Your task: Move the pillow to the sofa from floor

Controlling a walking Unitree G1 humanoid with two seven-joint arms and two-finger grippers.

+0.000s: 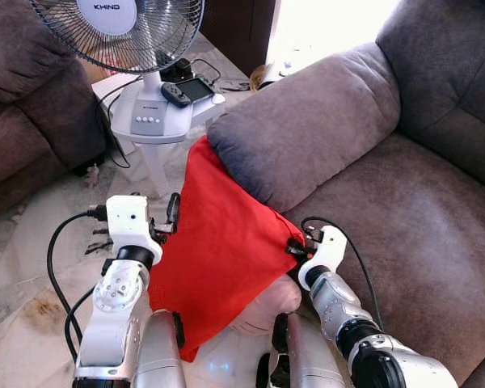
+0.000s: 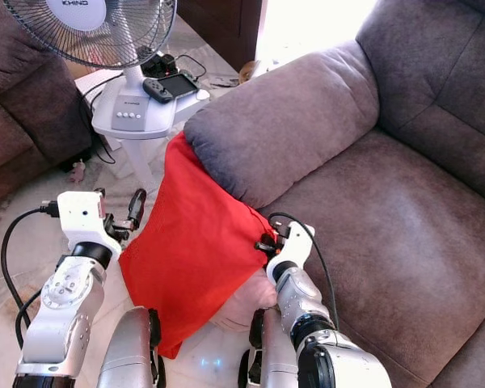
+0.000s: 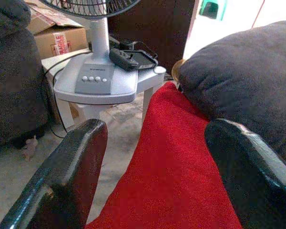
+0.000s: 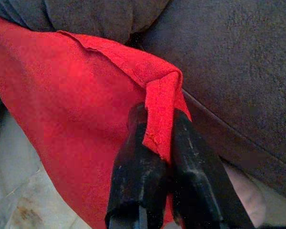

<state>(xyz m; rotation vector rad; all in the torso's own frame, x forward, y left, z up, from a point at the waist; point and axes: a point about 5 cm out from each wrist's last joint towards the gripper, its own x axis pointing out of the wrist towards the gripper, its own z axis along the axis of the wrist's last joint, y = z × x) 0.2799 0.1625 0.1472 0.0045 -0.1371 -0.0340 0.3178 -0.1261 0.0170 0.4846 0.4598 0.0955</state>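
The pillow hung red between both arms against the sofa's armrest, its length running up toward the fan, with the right gripper pinched on its corner and the left gripper spread wide at its edge.

The two black fingers of the left gripper stand wide apart over the red pillow. Behind it are a grey sofa arm and a white fan base.
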